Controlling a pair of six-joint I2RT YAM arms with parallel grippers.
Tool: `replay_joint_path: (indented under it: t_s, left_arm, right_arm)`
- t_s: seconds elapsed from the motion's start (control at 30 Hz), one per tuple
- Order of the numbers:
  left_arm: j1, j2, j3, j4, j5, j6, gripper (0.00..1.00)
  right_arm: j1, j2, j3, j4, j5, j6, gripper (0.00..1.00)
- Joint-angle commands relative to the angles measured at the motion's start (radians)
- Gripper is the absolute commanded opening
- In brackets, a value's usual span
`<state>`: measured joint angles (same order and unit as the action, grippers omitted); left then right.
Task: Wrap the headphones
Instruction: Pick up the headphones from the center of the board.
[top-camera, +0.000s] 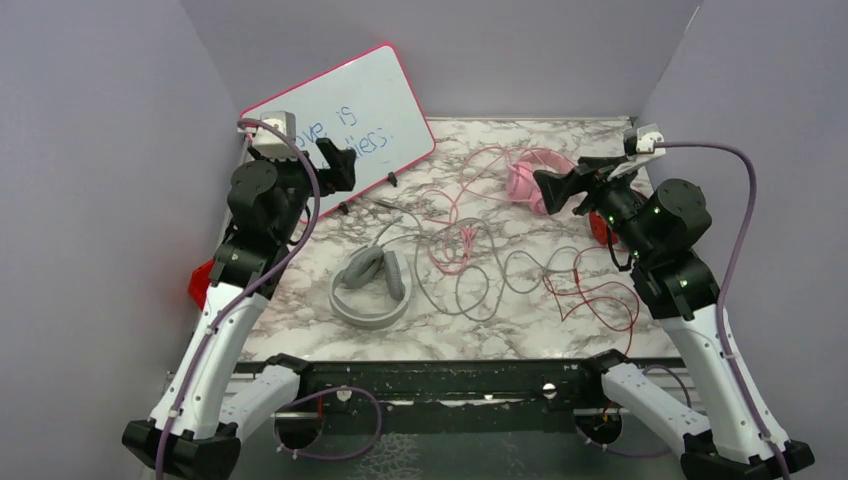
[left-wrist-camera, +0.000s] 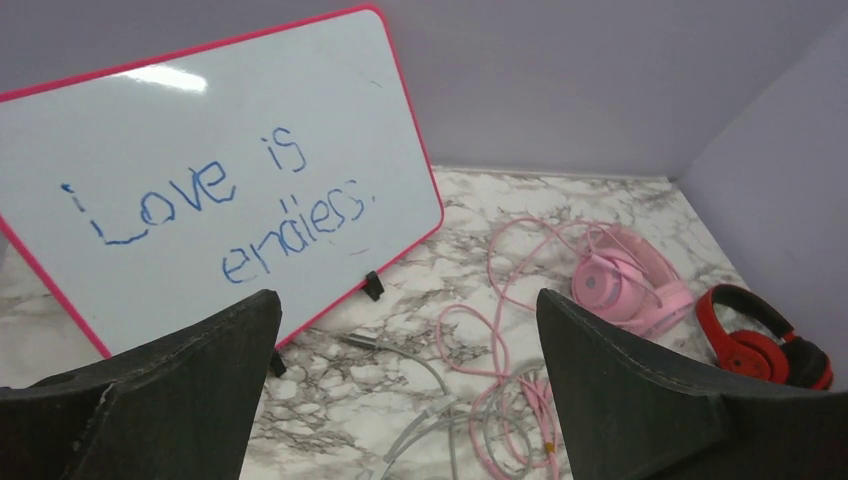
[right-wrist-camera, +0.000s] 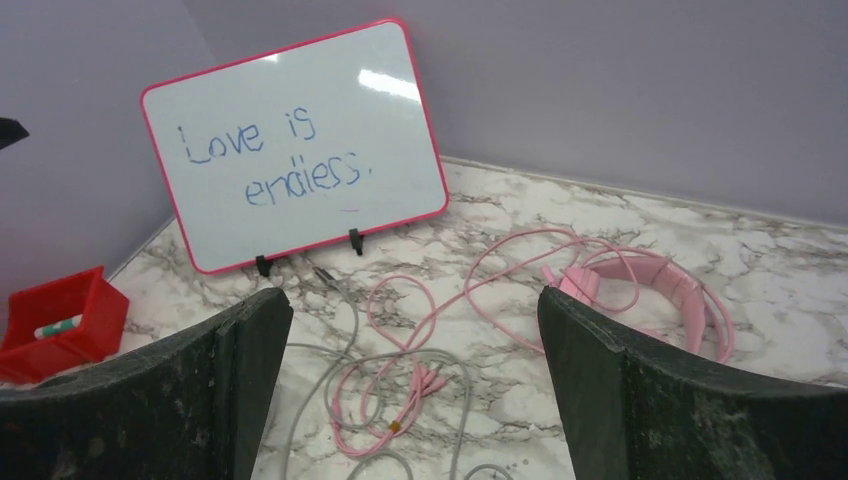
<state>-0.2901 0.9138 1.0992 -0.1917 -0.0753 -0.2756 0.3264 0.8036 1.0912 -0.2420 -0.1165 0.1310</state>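
jaws of both arms are wide, empty. right of the grey headphones (top-camera: 370, 290), cables (top-camera: 465, 250) are tangled; the pink headphones (top-camera: 530, 180) could be dragged if one is pulled.

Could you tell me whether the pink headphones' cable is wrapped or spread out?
Spread out: the pink cable runs in loose loops over the table from the pink headphones, tangling with the grey cable.

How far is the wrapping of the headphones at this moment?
Done: nothing yet. The grey pair, the pink pair and the red pair lie on the table with cables loose and tangled. In hand: nothing; the left gripper and right gripper hang open and empty. Left: wrapping all three cables.
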Motion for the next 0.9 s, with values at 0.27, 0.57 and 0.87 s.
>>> replay_joint_path:
  t_s: [0.27,0.57,0.87]
  left_arm:
    - [-0.021,0.092,0.041,-0.204,0.166,-0.007,0.98]
    - [-0.019,0.07,-0.111,-0.497,-0.018,-0.278,0.98]
    - [-0.012,-0.01,-0.259,-0.82,-0.101,-0.601,0.98]
  right_arm:
    - [0.022,0.076,0.045,-0.059,-0.057,0.032,1.0]
    - [0.024,0.145,0.022,-0.06,-0.202,0.029,1.0]
    - [0.026,0.167,-0.012,-0.044,-0.281,0.044,1.0]
